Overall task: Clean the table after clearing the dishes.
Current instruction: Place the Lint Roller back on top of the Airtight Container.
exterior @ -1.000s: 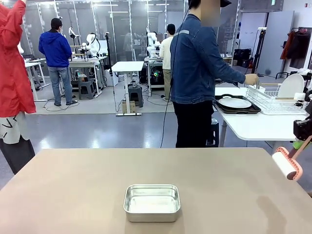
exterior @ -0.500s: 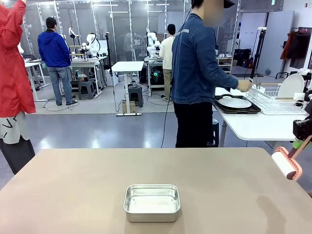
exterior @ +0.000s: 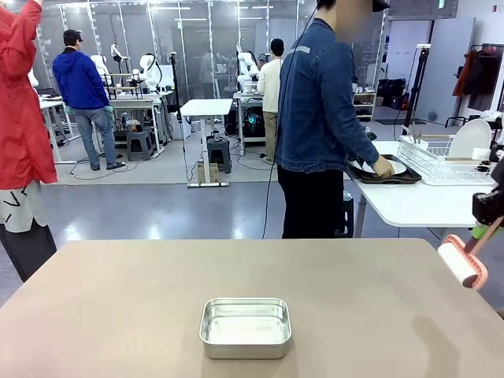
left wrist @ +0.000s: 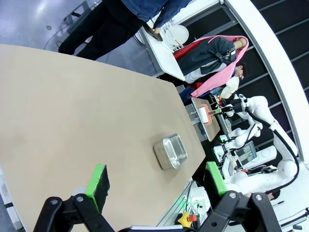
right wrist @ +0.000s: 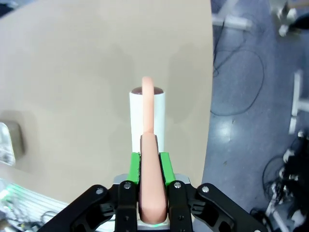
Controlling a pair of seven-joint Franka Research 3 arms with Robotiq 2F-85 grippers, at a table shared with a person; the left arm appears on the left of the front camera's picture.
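Gripping lint roller (right wrist: pixel 147 126), right tool (right wrist: pixel 149 166) unmoved; left tool (left wrist: pixel 157 180) agape, empty; person's hand (exterior: pixel 384 168) now on plate (exterior: pixel 394 167).

The worktop (exterior: pixel 118 307) is a wide, matte tan-brown slab, lying below the right hand (right wrist: pixel 149 162) and beneath the left hand (left wrist: pixel 154 181). Well beyond both hands, on a white side table, one round white plate (exterior: pixel 398 167) rests flat on a dark handled tray (exterior: pixel 409 178), under the person's hand (exterior: pixel 383 167).
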